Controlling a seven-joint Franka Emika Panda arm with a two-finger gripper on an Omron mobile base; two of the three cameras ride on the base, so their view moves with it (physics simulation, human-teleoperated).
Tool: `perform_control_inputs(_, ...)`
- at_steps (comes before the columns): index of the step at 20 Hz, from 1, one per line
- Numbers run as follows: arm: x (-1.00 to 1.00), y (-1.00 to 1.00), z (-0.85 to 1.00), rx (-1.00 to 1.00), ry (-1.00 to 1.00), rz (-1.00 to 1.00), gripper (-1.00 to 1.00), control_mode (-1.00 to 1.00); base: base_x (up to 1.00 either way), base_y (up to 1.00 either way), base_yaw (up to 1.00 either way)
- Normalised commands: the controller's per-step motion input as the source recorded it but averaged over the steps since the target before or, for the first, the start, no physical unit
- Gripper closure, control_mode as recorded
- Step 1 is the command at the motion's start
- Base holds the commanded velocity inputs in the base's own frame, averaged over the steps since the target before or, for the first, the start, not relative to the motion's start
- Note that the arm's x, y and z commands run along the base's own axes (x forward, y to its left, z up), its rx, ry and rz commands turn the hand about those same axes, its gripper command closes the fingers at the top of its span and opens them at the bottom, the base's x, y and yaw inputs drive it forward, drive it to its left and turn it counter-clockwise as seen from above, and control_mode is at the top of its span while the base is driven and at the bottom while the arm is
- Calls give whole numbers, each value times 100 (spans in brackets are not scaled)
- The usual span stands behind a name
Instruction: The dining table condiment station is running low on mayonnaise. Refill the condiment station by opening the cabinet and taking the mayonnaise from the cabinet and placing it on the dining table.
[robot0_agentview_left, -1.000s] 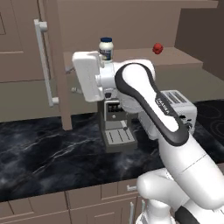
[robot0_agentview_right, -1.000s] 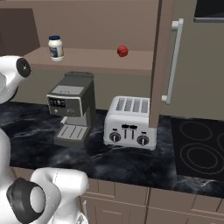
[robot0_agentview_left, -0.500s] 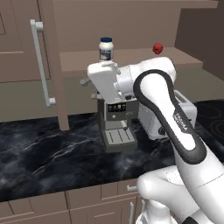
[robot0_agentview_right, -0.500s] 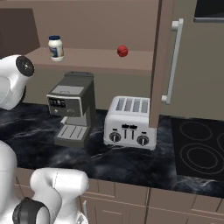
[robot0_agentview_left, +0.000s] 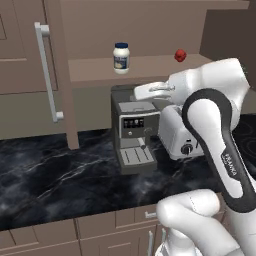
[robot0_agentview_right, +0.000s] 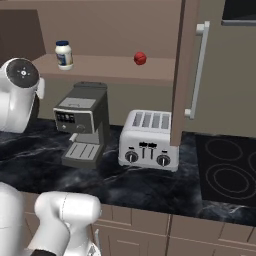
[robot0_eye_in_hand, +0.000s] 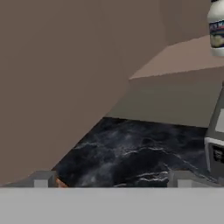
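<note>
The cabinet (robot0_agentview_left: 155, 30) stands open, its left door (robot0_agentview_left: 25, 60) and right door (robot0_agentview_right: 181, 70) swung out. On its bottom shelf (robot0_agentview_right: 110, 65) stands the mayonnaise (robot0_agentview_left: 121, 57) (robot0_agentview_right: 63, 54), a small whitish jar with a dark lid, upright and untouched. My white hand (robot0_agentview_left: 152, 91) hovers over the coffee machine, below and to the right of the jar. In the hand view my gripper (robot0_eye_in_hand: 111, 180) is open and empty, with the mayonnaise (robot0_eye_in_hand: 217, 28) at the top right and the left door (robot0_eye_in_hand: 61, 70) close by. The dining table is out of view.
A small red object (robot0_agentview_left: 180, 55) (robot0_agentview_right: 140, 58) sits further right on the shelf. On the black marble counter (robot0_agentview_left: 60, 175) stand a coffee machine (robot0_agentview_left: 131, 130) and a silver toaster (robot0_agentview_right: 149, 141). A cooktop (robot0_agentview_right: 230, 172) lies to the right.
My hand has swung to the right, from in front of the left door edge to above the coffee machine. The mayonnaise has not moved. The jaws stay open.
</note>
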Motion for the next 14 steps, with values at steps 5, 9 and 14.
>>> perform_control_inputs(5, 18, -55, 1, -25, -43, -28, -100, -100, 0, 0, 0)
perform_control_inputs(9, 42, -18, 21, -14, -34, -30, -100, -100, 0, 0, 0)
perform_control_inputs(14, 34, 0, 37, -1, -18, -25, -100, -100, 0, 0, 0)
